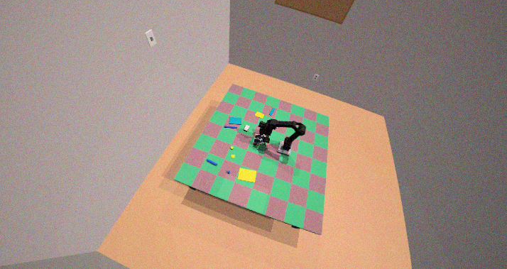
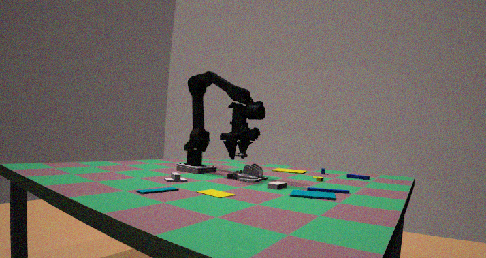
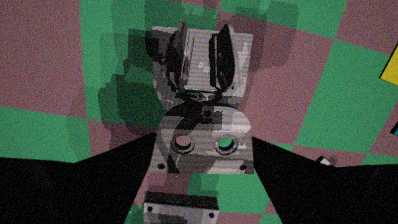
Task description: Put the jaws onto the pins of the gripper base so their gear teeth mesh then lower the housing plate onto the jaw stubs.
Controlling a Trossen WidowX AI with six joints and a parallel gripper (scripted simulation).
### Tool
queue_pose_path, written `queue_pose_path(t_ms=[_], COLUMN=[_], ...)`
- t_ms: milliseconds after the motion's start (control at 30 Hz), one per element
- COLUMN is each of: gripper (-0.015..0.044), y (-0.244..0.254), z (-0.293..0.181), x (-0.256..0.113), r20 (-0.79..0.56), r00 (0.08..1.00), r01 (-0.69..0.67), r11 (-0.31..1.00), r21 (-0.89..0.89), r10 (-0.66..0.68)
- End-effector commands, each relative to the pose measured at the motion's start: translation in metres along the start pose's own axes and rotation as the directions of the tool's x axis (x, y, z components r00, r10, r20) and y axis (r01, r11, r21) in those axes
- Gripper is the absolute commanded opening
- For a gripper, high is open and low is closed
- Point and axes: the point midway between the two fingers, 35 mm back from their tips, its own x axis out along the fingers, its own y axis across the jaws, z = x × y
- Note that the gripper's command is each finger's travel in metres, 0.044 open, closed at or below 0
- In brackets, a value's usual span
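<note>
My gripper [image 2: 237, 156] [image 3: 202, 139] is shut on the housing plate [image 2: 241, 155] [image 3: 205, 157], a grey plate with two round holes and a rounded edge. It holds the plate in the air, a little above the gripper base [image 2: 252, 180] [image 3: 243, 52]. The two jaws stand side by side on the base; in the wrist view the left jaw [image 3: 175, 60] and right jaw [image 3: 226, 60] are apart and roughly parallel. The plate and its shadow hide the jaws' rear ends, pins and stubs, so I cannot tell whether the teeth mesh.
A pale block [image 1: 246, 128] [image 2: 277, 185] lies near the base. A white stepped piece [image 2: 175, 178] lies on the other side. Yellow sheets [image 1: 246, 174] [image 2: 216, 193], teal plates [image 1: 235, 121] [image 2: 157, 190] and blue bars [image 1: 211, 162] [image 2: 358, 176] lie around. The robot's own mount [image 2: 196, 169] stands behind.
</note>
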Motion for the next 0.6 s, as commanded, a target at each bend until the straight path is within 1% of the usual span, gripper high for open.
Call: queue_pose_path(t_ms=[0, 567], gripper=[0.0351, 0.0351], y=[0.0, 0.0], z=[-0.001, -0.001], x=[0.009, 0.037], r20=[-0.009, -0.009], r00=[1.0, 1.0], r01=[0.001, 0.001], r11=[1.0, 1.0], r21=[-0.001, 0.0], r10=[-0.001, -0.001])
